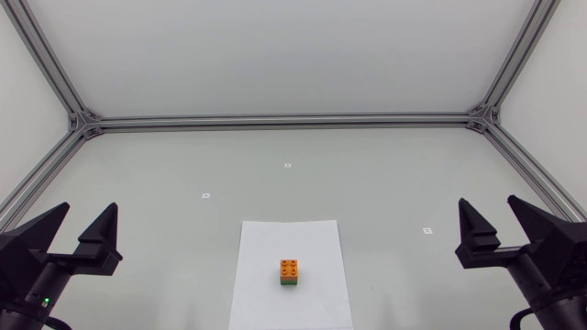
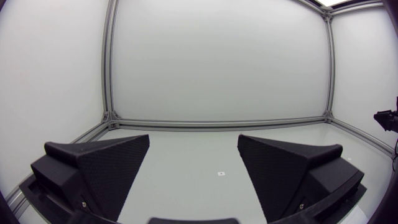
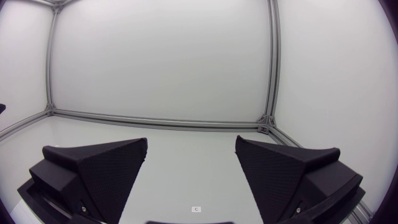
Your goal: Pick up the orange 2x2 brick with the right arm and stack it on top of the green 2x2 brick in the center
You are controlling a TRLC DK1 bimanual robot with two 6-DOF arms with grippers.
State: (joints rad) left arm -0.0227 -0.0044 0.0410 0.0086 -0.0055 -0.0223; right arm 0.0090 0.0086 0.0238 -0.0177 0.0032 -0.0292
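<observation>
Stacking looks done: the orange brick (image 1: 289, 268) sits on the green brick (image 1: 289, 282). The left gripper (image 1: 90, 209) and right gripper (image 1: 486, 203) hang aside, fingers apart, empty.

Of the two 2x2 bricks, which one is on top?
The orange brick, studs showing, sits on top; the green brick shows only as a strip beneath it, on the white sheet.

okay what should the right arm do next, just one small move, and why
Probably no move at all: the orange brick already sits on top of the green brick on the white paper, and the right end effector is open, empty and off to the side.
</observation>
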